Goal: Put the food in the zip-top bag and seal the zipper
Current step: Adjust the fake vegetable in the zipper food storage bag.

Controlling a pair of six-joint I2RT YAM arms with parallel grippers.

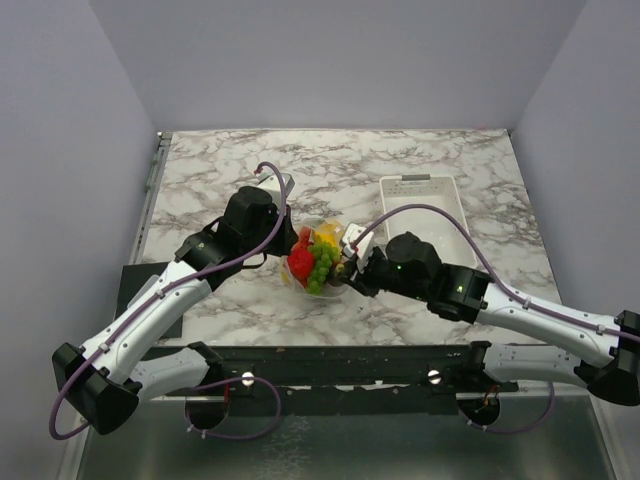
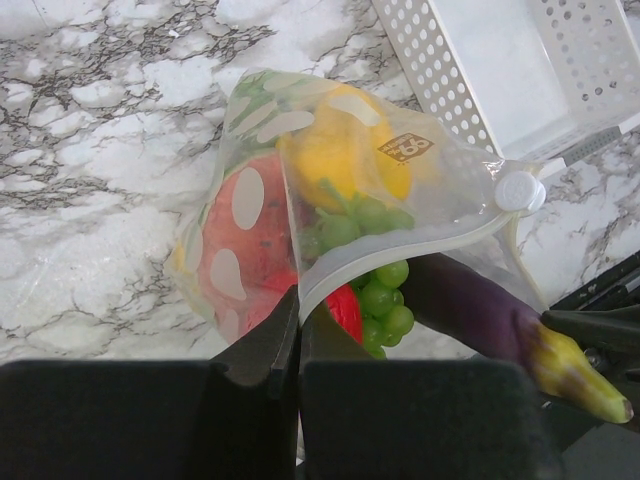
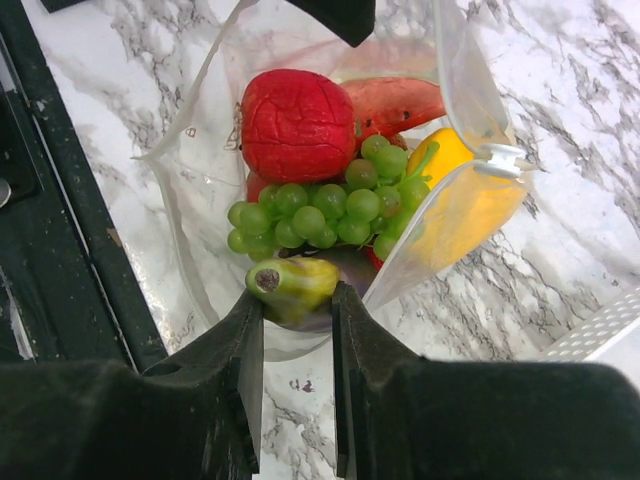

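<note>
The zip-top bag lies at the table's middle with its mouth held open. Inside it are green grapes, a red berry, a watermelon slice and a yellow lemon. My left gripper is shut on the bag's whitish zipper edge; it also shows in the top view. My right gripper is shut on the yellow-green stem end of the purple piece, whose body reaches into the bag's mouth beside the grapes. The right gripper shows in the top view too.
A white perforated basket stands at the back right, to the right of the bag, and also shows in the left wrist view. A black mat lies at the left. A dark rail runs along the table's near edge.
</note>
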